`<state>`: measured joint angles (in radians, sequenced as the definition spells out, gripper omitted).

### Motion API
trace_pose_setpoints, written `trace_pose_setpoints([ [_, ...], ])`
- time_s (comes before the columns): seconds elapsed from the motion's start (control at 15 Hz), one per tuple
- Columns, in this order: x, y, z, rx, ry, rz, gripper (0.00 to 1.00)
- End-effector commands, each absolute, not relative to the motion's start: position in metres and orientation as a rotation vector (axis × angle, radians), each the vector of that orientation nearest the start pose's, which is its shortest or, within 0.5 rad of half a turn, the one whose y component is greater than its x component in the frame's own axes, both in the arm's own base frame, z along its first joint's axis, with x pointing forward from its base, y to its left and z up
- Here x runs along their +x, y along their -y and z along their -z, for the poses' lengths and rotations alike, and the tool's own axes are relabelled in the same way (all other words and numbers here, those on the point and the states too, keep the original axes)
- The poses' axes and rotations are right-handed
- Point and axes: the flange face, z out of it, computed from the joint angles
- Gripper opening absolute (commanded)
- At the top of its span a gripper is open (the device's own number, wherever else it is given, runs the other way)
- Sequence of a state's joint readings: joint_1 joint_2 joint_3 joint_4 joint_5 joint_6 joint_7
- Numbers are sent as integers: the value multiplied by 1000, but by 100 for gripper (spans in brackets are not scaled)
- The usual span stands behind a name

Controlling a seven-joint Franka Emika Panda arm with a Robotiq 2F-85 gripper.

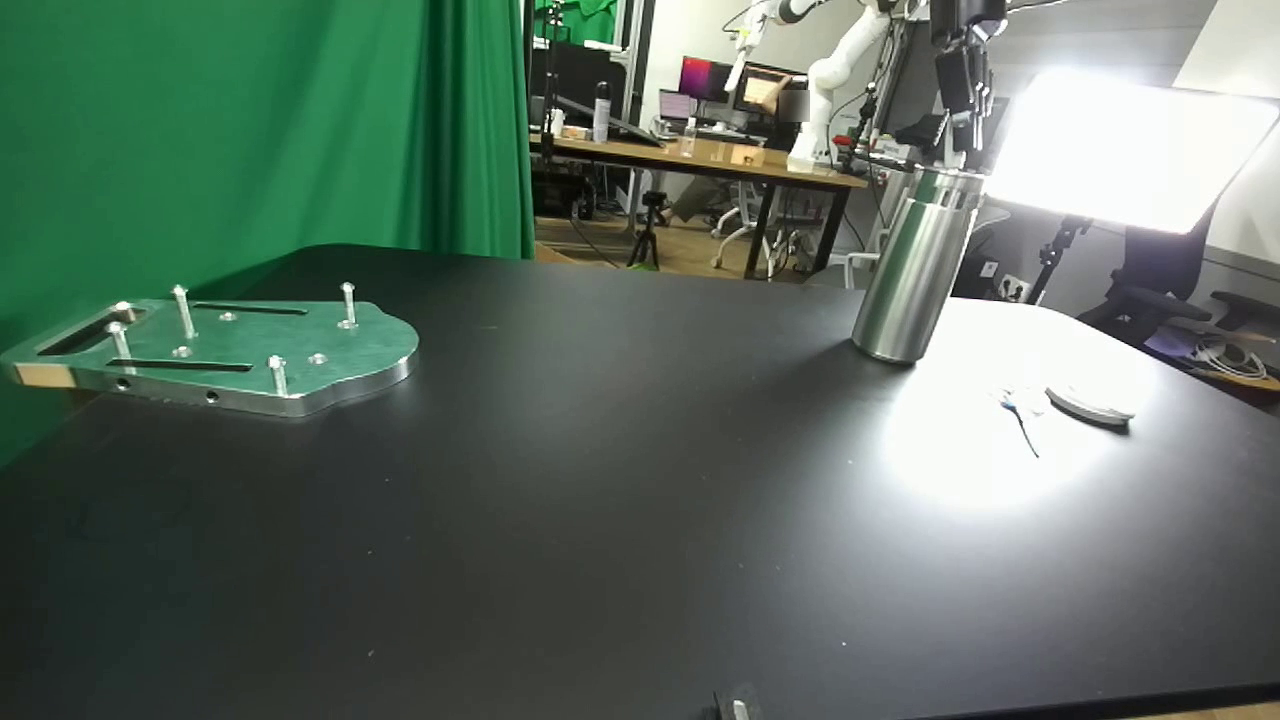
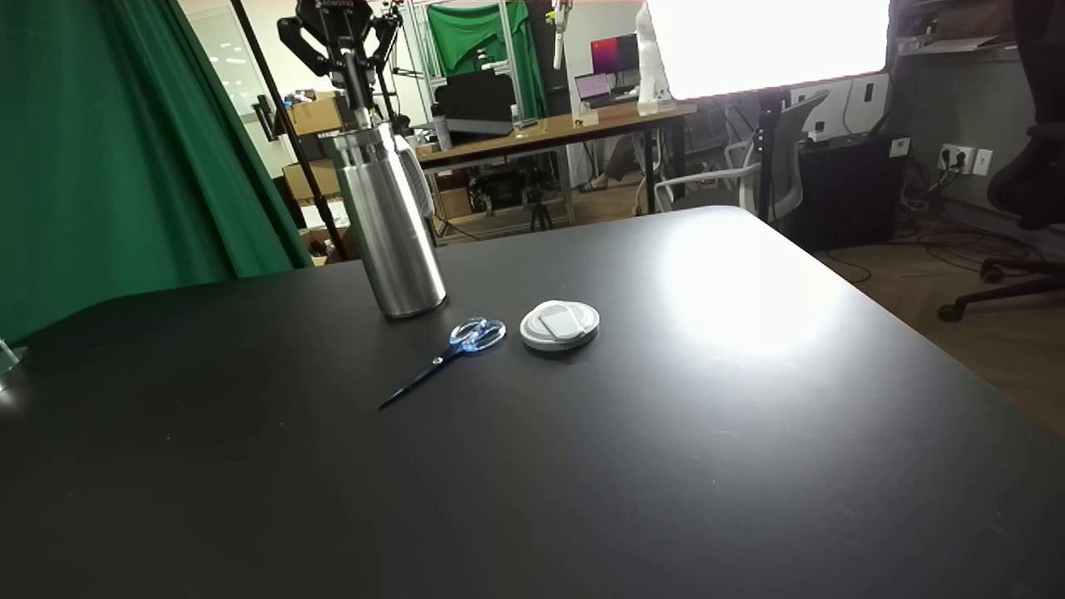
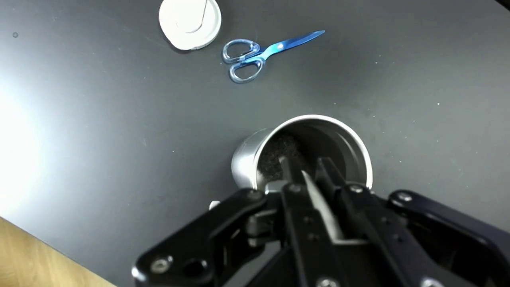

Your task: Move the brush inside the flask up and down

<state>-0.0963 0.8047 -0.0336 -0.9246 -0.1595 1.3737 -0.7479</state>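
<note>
The flask, a tall brushed-metal cylinder, stands on the black table in both exterior views [image 1: 915,270] [image 2: 391,225]. Looking into its round mouth in the wrist view, I see the dark, fuzzy bristles of the brush [image 3: 279,153] against one side of the interior. My gripper [image 2: 364,104] is directly over the flask, pointing down, its fingertips close to the mouth. A pale strip shows between the fingers [image 3: 294,171], which look shut on the brush's handle. Below the fingertips a short pale length drops into the neck in an exterior view [image 1: 952,155]. The flask's wall conceals the lower brush.
Scissors with clear handles [image 2: 441,359] and a white round lid [image 2: 559,326] lie near the flask's base. A green plate with upright pegs [image 1: 240,345] sits at the table's left side by the green curtain [image 1: 300,130]. A bright light panel [image 1: 1120,150] stands behind the table.
</note>
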Motion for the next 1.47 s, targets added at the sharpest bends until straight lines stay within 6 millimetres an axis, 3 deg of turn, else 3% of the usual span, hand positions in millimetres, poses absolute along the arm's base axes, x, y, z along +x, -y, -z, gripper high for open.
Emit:
trace_pose_setpoints([
  [0.0,712,103,-423,-2974,960,-589,4],
  [0.4,703,101,-482,-3019,994,-473,4],
  [0.67,696,101,-511,-3046,1003,-413,4],
  [0.93,693,103,-517,-3064,1013,-420,4],
  [1.4,685,125,-504,-3055,956,-433,4],
])
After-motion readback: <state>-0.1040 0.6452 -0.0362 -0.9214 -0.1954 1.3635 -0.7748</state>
